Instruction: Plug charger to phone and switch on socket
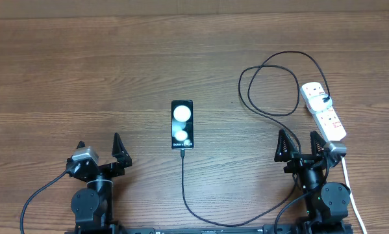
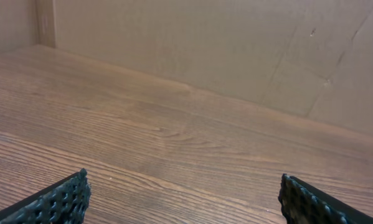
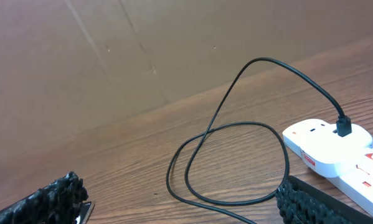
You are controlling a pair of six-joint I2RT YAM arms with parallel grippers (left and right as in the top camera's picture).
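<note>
The left tool (image 1: pixel 100 148) stands wide open, holding nothing, low over the wooden counter (image 1: pixel 84 71); the right tool (image 1: pixel 300 148) is likewise spread wide and empty, its tips close beside the white socket strip (image 1: pixel 324 110); the phone (image 1: pixel 182 123) lies flat mid-counter, between the arms and further out; the black charger cable (image 1: pixel 183 185) meets its near edge, then loops round to a plug (image 3: pixel 343 126) seated in the strip.
</note>
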